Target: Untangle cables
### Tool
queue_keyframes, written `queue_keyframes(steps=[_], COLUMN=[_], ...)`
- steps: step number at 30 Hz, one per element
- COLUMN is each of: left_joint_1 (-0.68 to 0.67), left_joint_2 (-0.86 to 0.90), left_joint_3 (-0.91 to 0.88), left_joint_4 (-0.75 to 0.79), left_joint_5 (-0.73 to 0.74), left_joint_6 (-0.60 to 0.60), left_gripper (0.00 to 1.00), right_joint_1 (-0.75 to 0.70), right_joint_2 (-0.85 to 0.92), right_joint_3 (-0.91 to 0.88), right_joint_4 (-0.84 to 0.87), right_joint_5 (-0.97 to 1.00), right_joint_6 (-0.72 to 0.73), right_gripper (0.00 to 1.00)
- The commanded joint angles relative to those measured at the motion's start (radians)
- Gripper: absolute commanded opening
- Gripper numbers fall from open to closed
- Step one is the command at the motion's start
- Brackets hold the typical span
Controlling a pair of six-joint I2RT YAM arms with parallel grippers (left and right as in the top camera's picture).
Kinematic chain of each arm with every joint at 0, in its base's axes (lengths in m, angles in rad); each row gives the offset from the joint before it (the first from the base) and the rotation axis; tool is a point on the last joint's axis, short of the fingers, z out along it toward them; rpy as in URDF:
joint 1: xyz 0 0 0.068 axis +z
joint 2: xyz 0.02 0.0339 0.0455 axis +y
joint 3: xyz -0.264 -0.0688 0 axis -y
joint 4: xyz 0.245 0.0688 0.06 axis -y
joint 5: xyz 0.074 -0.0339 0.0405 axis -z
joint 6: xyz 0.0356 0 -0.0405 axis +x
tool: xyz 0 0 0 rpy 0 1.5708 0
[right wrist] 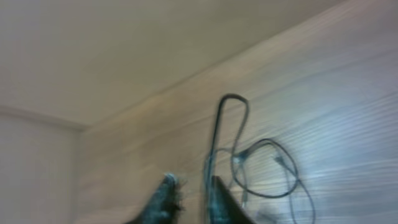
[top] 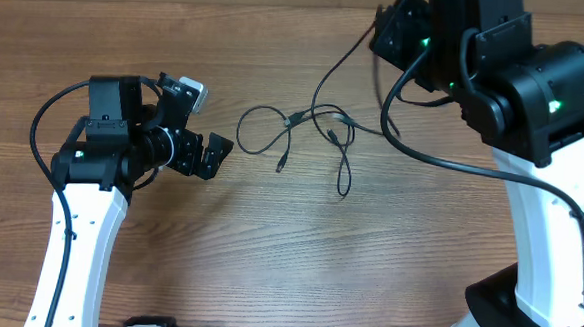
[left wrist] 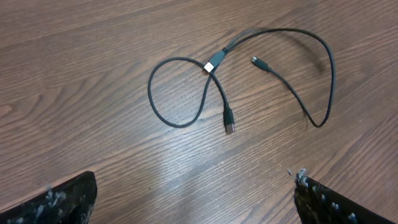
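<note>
Cables [top: 294, 119]: looped over each other on the tabletop, a little nearer the far edge. One strand rises toward the far right corner.
Right gripper [right wrist: 189, 191]: fingers almost together on that strand. It looks pinched, but the view is blurred.
Left gripper [top: 215, 155]: released, wide, holding nothing, just left of the loops.
Your move: I think you should pin the silvery plug [left wrist: 213, 64] with the left, then pull the right arm away slowly, so the loops open and do not tighten.
</note>
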Motion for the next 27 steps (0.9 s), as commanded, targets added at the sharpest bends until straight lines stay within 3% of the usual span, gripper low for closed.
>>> queue_keyframes(steps=[1, 4, 6, 15, 27], left_joint_1=[0.002, 0.002, 0.002, 0.002, 0.002], left_joint_2=[-0.019, -0.019, -0.019, -0.019, -0.019], left_joint_3=[0.021, 0.021, 0.021, 0.021, 0.021], left_joint_4=[0.003, 0.003, 0.003, 0.003, 0.003], left_joint_5=[0.015, 0.014, 0.015, 0.014, 0.015], left_joint_6=[0.022, 0.022, 0.022, 0.022, 0.022], left_gripper=[1.0, 1.0, 1.0, 1.0, 1.0], right_joint_1=[-0.009, -0.009, -0.009, -0.009, -0.009], right_joint_2=[-0.013, -0.013, -0.013, -0.013, -0.013], right_joint_3=[-0.038, -0.076, -0.105, -0.266, -0.696], right_joint_4=[-0.032, -0.057, -0.061, -0.035, 0.414], right_joint_5=[0.145, 0.182, 0.188, 0.15, -0.051], right_joint_6=[-0.021, -0.02, -0.02, -0.022, -0.399], right_gripper=[0.43, 0.83, 0.93, 0.97, 1.0])
